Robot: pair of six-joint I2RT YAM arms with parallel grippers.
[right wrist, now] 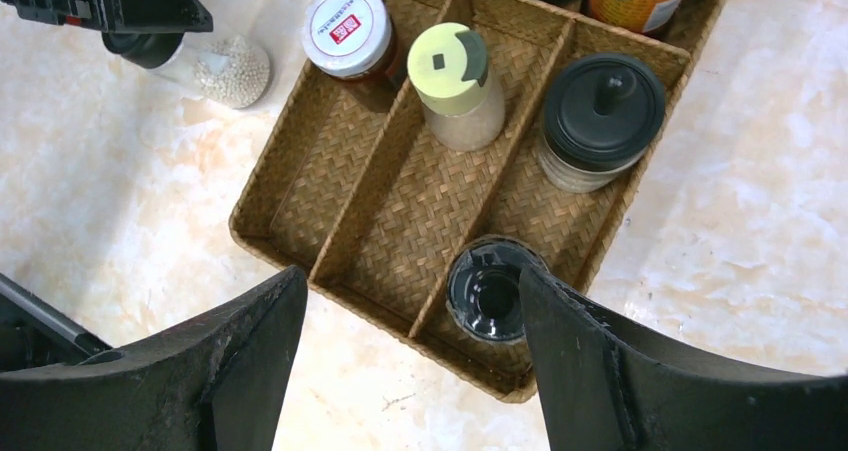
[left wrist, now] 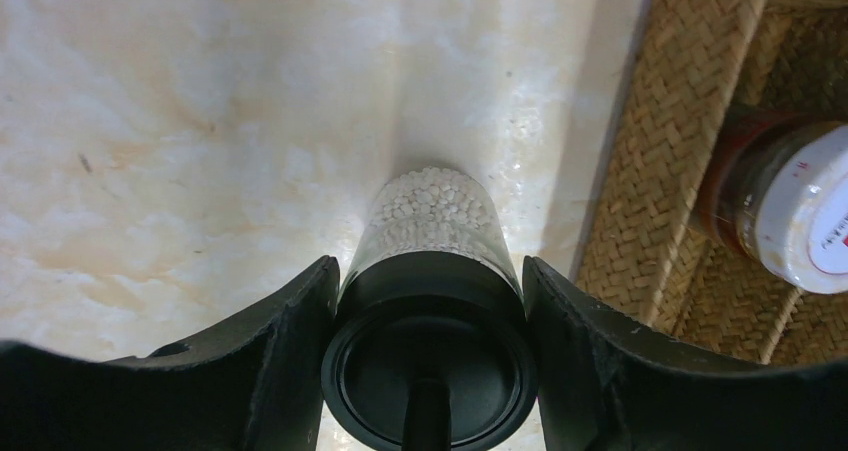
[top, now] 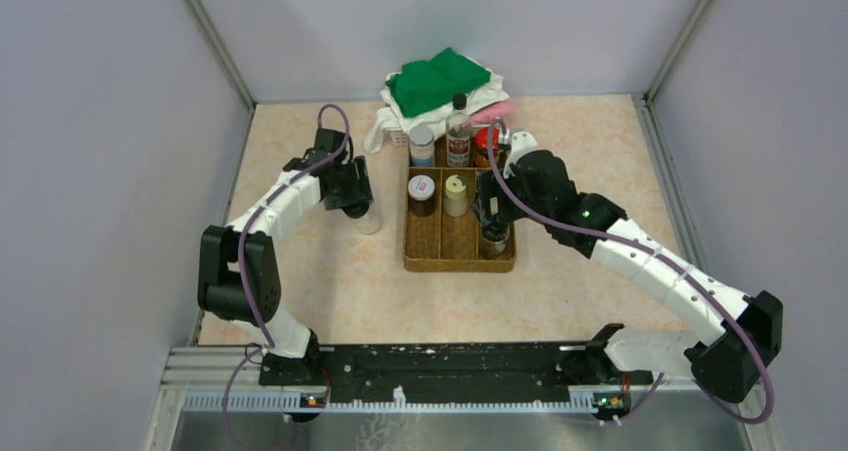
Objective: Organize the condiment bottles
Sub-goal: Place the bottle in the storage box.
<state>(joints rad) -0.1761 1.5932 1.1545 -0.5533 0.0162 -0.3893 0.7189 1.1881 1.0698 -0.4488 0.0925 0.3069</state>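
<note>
Here, your woven brown divided tray [top: 440, 251] sits mid-table, holding other bottles. Your right gripper [right wrist: 410, 281] hovers, fingers apart, over its near right corner. Your left gripper [left wrist: 430, 268] clamps the black-lidded clear jar of white beads [left wrist: 430, 206], which is held tilted just off the tray's left edge.

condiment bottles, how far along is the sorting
Done: seven bottles stand in the woven tray, including the small dark-topped jar under the open right gripper. In hand: the left gripper is closed on the white-pellet jar, which is outside the tray. Left: that one jar has to go into a lane.
</note>
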